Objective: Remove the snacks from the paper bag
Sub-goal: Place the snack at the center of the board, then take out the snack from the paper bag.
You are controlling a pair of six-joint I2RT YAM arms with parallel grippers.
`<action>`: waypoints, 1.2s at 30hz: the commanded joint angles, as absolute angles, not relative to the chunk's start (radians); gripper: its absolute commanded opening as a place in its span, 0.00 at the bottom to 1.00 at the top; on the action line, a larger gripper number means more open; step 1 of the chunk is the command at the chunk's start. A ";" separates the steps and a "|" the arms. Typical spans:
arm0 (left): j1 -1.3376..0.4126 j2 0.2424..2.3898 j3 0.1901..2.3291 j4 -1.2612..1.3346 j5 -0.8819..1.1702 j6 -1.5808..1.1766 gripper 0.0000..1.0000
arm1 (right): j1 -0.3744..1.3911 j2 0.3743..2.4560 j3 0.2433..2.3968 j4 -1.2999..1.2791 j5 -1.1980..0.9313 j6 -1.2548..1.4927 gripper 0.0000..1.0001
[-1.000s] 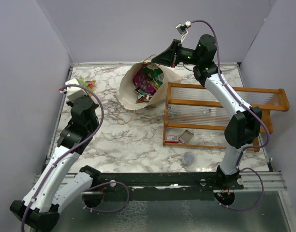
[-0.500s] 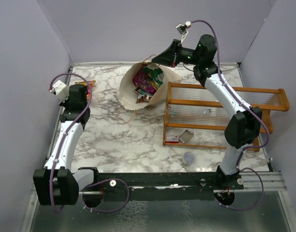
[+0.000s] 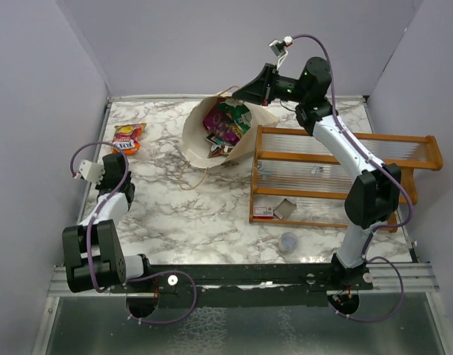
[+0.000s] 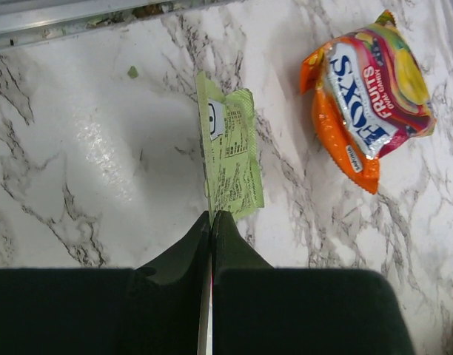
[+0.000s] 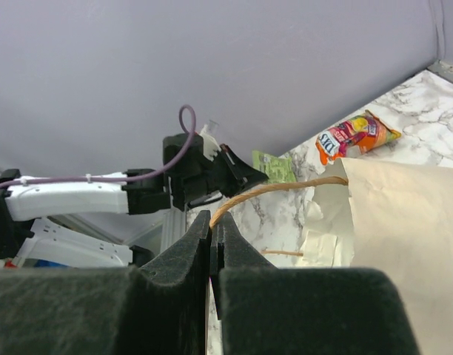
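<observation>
At left wrist, green packet [image 4: 230, 155], perhaps pinched, unseen overhead.

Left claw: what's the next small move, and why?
Probably open the left claw just over the table. It is shut on a green packet, with an orange packet already lying on the table by it, while several snacks sit in the bag, whose string handle the right claw pinches.
</observation>
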State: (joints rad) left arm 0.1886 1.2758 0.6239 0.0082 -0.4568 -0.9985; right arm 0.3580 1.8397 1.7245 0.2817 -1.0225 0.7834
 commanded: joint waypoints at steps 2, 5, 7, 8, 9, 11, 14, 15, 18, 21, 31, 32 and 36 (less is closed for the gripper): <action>0.207 1.371 0.557 0.341 -0.422 -1.025 0.00 | 0.353 1.819 1.711 0.418 -1.039 0.869 0.01; 0.215 1.449 0.529 0.451 -0.388 -1.047 0.00 | 0.353 1.816 1.702 0.424 -1.035 0.871 0.01; 0.217 1.496 0.523 0.512 -0.366 -1.042 0.00 | 0.353 1.811 1.706 0.410 -1.035 0.861 0.01; 0.216 1.512 0.525 0.526 -0.361 -1.048 0.00 | 0.353 1.809 1.710 0.396 -1.034 0.851 0.01; 0.217 1.529 0.524 0.540 -0.358 -1.057 0.00 | 0.352 1.806 1.714 0.381 -1.032 0.840 0.01; 0.219 1.554 0.526 0.551 -0.363 -1.081 0.00 | 0.353 1.800 1.718 0.358 -1.021 0.820 0.01; 0.220 1.565 0.551 0.483 -0.384 -1.111 0.00 | 0.353 1.799 1.722 0.348 -1.020 0.813 0.01; 0.222 1.566 0.560 0.443 -0.389 -1.125 0.00 | 0.353 1.800 1.723 0.347 -1.023 0.813 0.01; 0.232 1.555 0.598 0.271 -0.406 -1.236 0.23 | 0.353 1.798 1.719 0.348 -1.022 0.813 0.01; 0.246 1.524 0.662 0.054 -0.390 -1.325 0.58 | 0.353 1.801 1.716 0.348 -1.024 0.813 0.01; 0.254 1.268 0.680 -0.156 -0.210 -1.263 0.93 | 0.352 1.806 1.730 0.304 -1.028 0.782 0.01; 0.253 1.240 0.678 -0.157 -0.191 -1.236 0.93 | 0.353 1.806 1.731 0.301 -1.027 0.780 0.01; 0.252 1.208 0.696 -0.118 -0.007 -1.075 0.90 | 0.353 1.802 1.739 0.277 -1.027 0.763 0.01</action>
State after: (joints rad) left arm 0.2478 1.2354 0.6853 -0.1146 -0.2131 -1.2369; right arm 0.3580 1.8397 1.7084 0.3023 -1.0229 0.7918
